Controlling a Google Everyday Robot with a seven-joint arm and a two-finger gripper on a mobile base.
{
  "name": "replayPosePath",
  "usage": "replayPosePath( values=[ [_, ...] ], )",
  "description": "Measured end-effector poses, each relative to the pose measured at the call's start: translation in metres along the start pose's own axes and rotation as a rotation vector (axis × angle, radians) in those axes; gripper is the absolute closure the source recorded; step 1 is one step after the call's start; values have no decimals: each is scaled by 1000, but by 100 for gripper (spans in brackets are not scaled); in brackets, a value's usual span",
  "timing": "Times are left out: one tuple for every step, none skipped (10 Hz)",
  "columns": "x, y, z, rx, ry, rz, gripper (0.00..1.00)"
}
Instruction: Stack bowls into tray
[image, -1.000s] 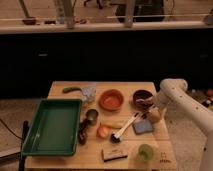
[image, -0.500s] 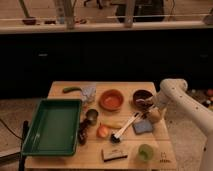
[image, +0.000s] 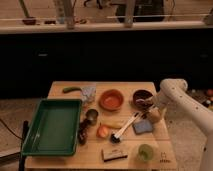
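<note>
The orange bowl sits upright at the middle of the wooden table. The dark maroon bowl sits to its right, near the table's right edge. The green tray lies at the table's left side with nothing in it. My white arm reaches in from the right. My gripper is low over the table, just at the front right of the maroon bowl, close to its rim.
A metal cup and dark items stand beside the tray. A small orange fruit, a white-handled brush, a blue sponge, a pale-green cup and a small block lie in front. A cloth lies at the back.
</note>
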Motion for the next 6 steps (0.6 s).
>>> replayPosePath(
  values=[
    [0, 0, 0, 0, 0, 0, 22],
    [0, 0, 0, 0, 0, 0, 30],
    [0, 0, 0, 0, 0, 0, 39],
    [0, 0, 0, -1, 0, 0, 51],
    [0, 0, -1, 0, 0, 1, 61],
    [1, 1, -2, -1, 1, 1, 70]
  ],
)
